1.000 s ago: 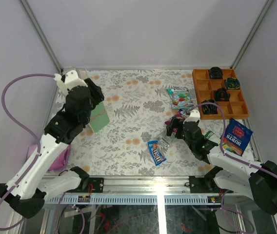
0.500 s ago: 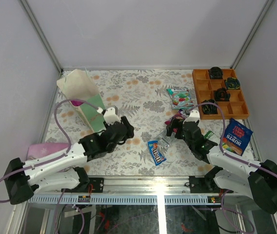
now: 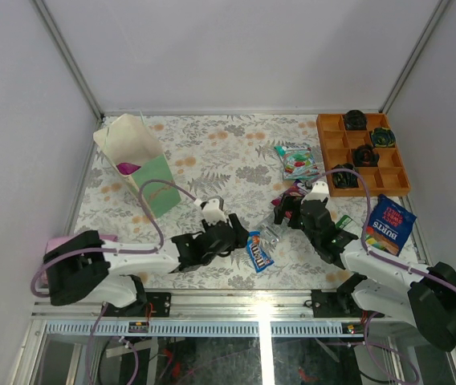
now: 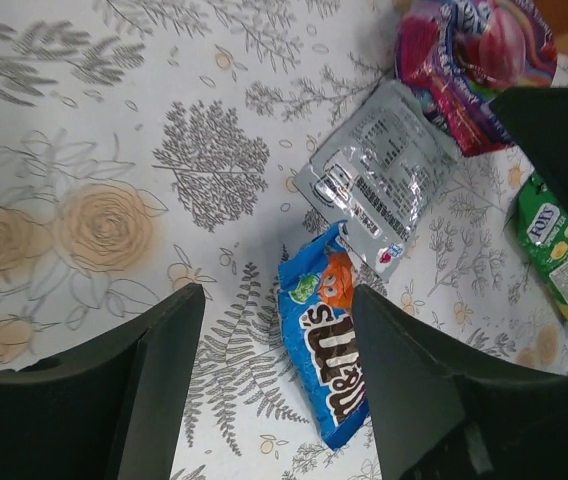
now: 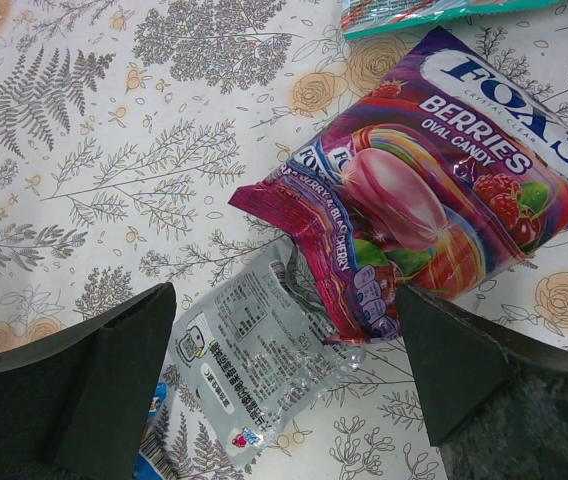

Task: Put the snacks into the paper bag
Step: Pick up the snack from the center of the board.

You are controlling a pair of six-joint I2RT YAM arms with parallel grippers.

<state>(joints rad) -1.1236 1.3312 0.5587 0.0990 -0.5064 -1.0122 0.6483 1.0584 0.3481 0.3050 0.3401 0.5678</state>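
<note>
The paper bag point(image 3: 136, 156) stands upright at the far left with something magenta point(image 3: 125, 168) inside. My left gripper point(image 3: 240, 234) is open and low over the table beside the blue candy packet point(image 3: 257, 250). In the left wrist view the blue packet point(image 4: 329, 350) lies between the open fingers, nearer the right one; my left gripper point(image 4: 279, 300) holds nothing. My right gripper point(image 3: 284, 210) is open and empty above the silver wrapper point(image 5: 254, 365) and the magenta berries bag point(image 5: 444, 210). The clear sweets bag point(image 3: 296, 160) and the BURTS bag point(image 3: 389, 224) lie to the right. I see no dark candy bar.
An orange compartment tray point(image 3: 396, 172) with dark round objects stands at the far right. A small green packet point(image 3: 343, 222) lies by the right arm. A flat pink item point(image 3: 59, 241) lies at the left edge under the left arm.
My left arm has swung from over the paper bag down to the middle of the table, beside the blue packet. The bag now shows, with something magenta inside. The right arm has not moved.
</note>
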